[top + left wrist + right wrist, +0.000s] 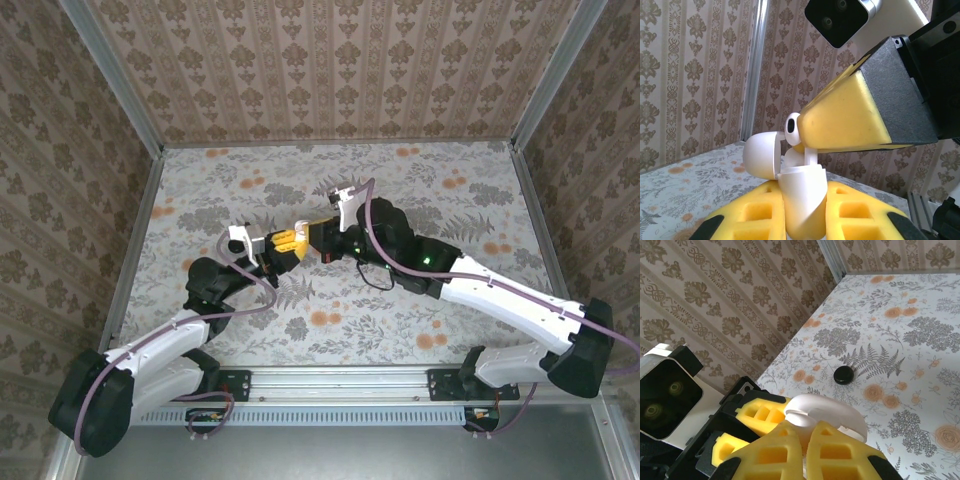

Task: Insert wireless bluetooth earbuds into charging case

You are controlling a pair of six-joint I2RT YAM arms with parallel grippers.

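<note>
Two arms work over the table (400, 320), each with one claw. The left arm reaches in from 7 o'clock and the right arm from 4 o'clock, and their yellow-padded tips meet near the table's centre.

There is one charging case (802, 200), white and glossy. It is clenched upright between the two fingers of the left gripper (292, 247), raised off the tabletop. Its lid (761, 156) is swung open toward 10 o'clock in the left wrist view.

Two small pieces can be counted. A white earbud (792, 126) with a black oval face sits pinched at the tip of the right gripper (318, 235), whose fingers are pressed together. It is directly over the case's open mouth, and whether its lower end touches the case cannot be told. A small black round piece (843, 375) lies alone on the table, at about 1 o'clock from the case in the right wrist view and well apart from it.

The tabletop is pale, printed with grey ferns and leaves and scattered orange blossoms. Beige damask wallpaper (330, 60) covers three walls. Aluminium posts (110, 75) stand at the corners, and a metal rail (340, 378) runs along the near edge.
</note>
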